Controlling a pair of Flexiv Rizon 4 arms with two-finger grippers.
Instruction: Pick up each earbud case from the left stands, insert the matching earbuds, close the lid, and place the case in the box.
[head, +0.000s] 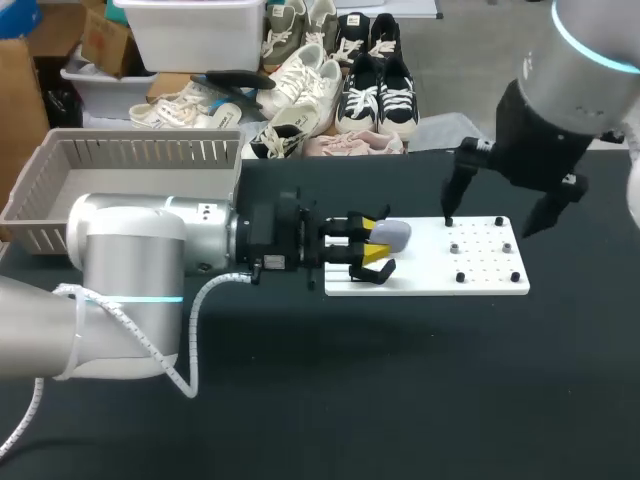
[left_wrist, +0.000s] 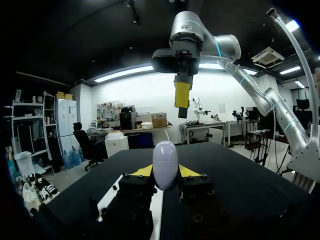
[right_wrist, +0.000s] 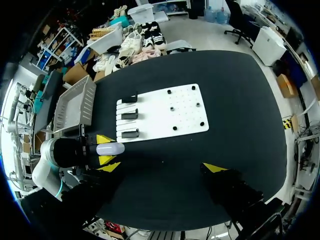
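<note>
1. Grey slatted plastic forms the box (head: 140, 138), which is seen at the upper left of the head view, well apart from the case.
2. At mid-frame, the left gripper (head: 372, 243) is seen with its yellow tips pinched on the earbud case (head: 391, 234) from two sides. The case is held off the table, over the left end of the white board (head: 480, 282) and near a black stand (head: 368, 274).
3. In the left wrist view the case is shown as a pale, egg-shaped shell, gripped at its lower part, with its rounded end free ahead of the fingers. Whether the lid is ajar cannot be told.
4. The case is judged light and stiff, yet smooth and curved, so slipping or twisting is to be expected under a loose pinch. The hinge is probably the weak part. A hold low on the body, across the flatter sides, is judged best, with the lid left clear.
5. At the upper right, the right gripper (head: 492, 212) is held above the board, its fingers spread wide, with nothing between them.
</note>
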